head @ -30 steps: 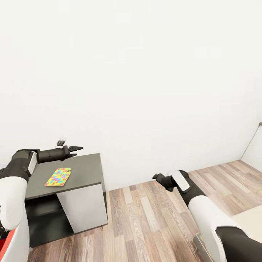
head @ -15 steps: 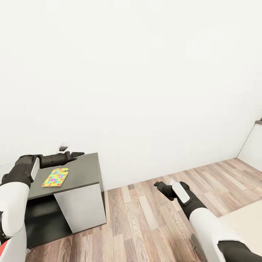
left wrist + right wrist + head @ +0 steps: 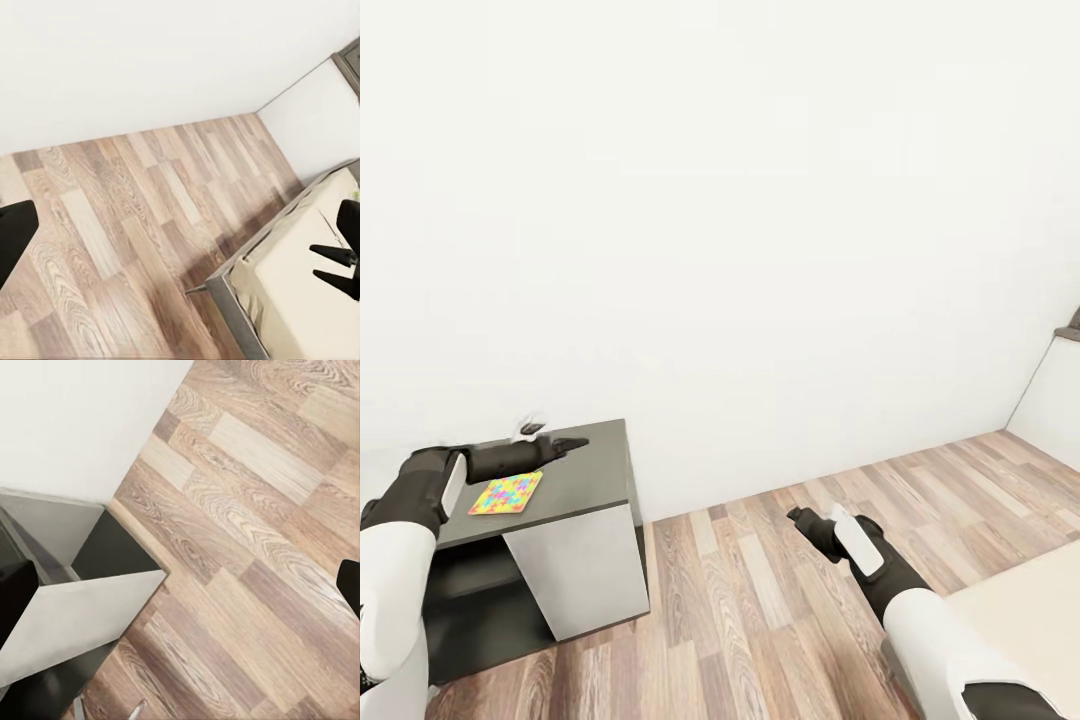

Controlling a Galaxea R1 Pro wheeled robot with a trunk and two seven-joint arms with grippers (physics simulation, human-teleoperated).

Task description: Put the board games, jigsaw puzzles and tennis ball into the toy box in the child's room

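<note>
Dark-topped table (image 3: 595,470) with jigsaw puzzle (image 3: 506,492), wood floor (image 3: 760,590), white wall (image 3: 740,220)

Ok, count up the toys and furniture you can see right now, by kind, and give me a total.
Thin flat jigsaw puzzle with yellow, green, pink and blue pieces: 1
Dark-grey-topped table section with white side panel: 1
Beige-mattress bed on a dark grey frame: 1
Total: 3
</note>
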